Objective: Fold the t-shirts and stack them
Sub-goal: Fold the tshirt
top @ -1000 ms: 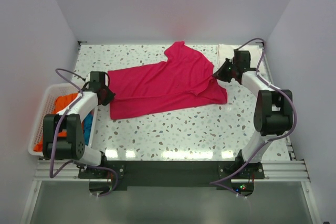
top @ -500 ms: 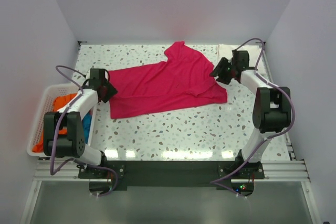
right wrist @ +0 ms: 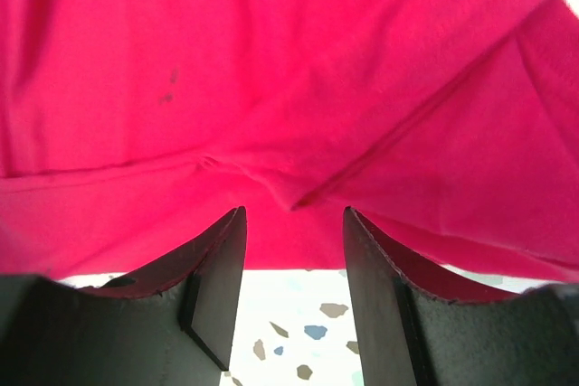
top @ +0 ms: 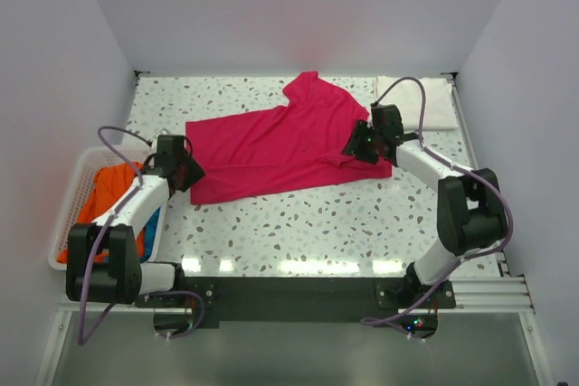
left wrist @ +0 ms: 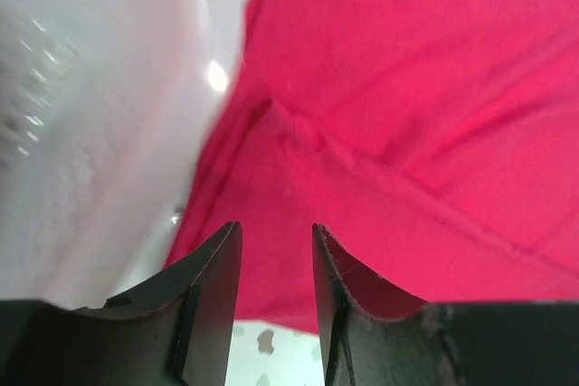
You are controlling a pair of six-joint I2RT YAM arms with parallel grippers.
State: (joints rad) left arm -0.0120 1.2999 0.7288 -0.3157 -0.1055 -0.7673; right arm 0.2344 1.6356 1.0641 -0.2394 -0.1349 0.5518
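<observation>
The magenta-pink t-shirt lies spread out across the middle of the table, one sleeve pointing to the back. My left gripper hovers at its near-left corner, open, with the cloth's hem just beyond the fingertips. My right gripper hangs over the shirt's right end, open too, above a folded seam near the hem. Neither holds anything. A white t-shirt, folded to a rectangle, rests at the back right. Orange and blue t-shirts lie bundled in the basket.
A white slotted plastic basket stands on the table's left edge, beside my left arm. Bare speckled tabletop runs between the shirt and the arm bases. Walls close the table in at the back and both sides.
Both grippers went from shut to open. The left one slid a little nearer along the shirt's left edge. The right one moved left and nearer, from the shirt's right edge onto the cloth.
</observation>
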